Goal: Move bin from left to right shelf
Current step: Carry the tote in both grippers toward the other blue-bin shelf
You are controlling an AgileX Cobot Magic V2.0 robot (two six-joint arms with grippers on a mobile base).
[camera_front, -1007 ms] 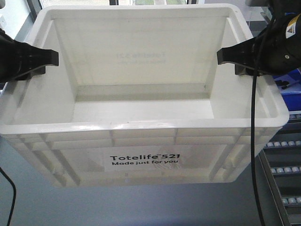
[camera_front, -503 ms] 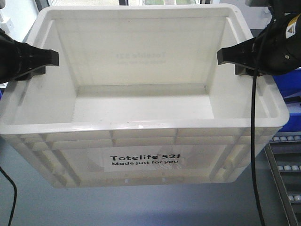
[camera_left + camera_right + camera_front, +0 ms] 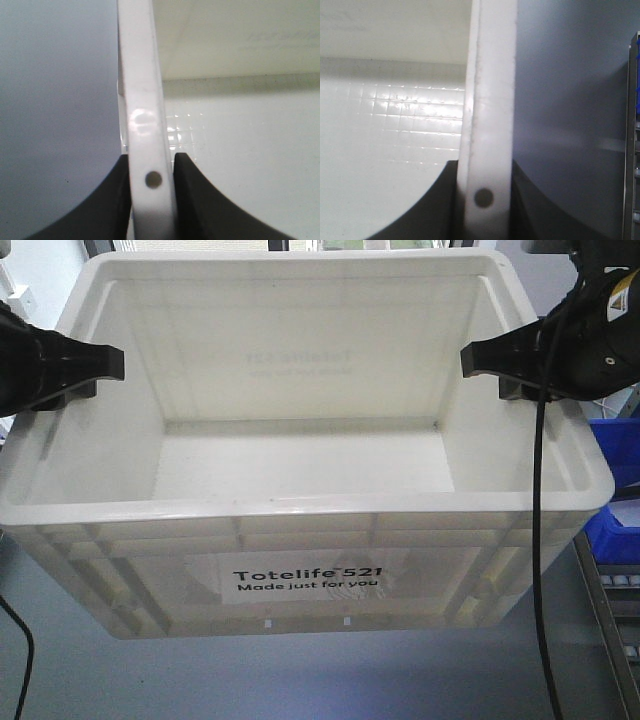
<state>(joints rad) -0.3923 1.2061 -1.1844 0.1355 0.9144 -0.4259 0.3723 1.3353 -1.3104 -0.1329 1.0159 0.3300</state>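
Item inspected: the bin (image 3: 300,525), a large white plastic tote with a ribbed rim, is carried at its two short sides, with the grey floor (image 3: 300,680) visible beneath its base. Its near long side faces the front camera and bears the black print (image 3: 307,580) "Totelife 521 Made just for you". Contents: the interior shows only its own white walls and a pale floor with a fine moulded grid, glossy in both wrist views. The left gripper (image 3: 90,375) straddles the left rim, one black finger inside the wall and one outside. In the left wrist view the left gripper (image 3: 152,170) has its jaws pressed against both faces of the rim edge, clamped on the bin, just above a small round hole (image 3: 153,179) in the plastic. The right gripper (image 3: 497,373) is placed likewise on the right rim. In the right wrist view the right gripper (image 3: 485,175) has its jaws closed tight on the rim edge, beside a matching hole (image 3: 483,198). A black cable (image 3: 540,540) hangs from the right arm across the bin's right corner. Surroundings: a blue bin (image 3: 620,455) sits beyond the tote's right side, its contents not visible, with a roller rack (image 3: 615,630) below it at the frame's lower right.
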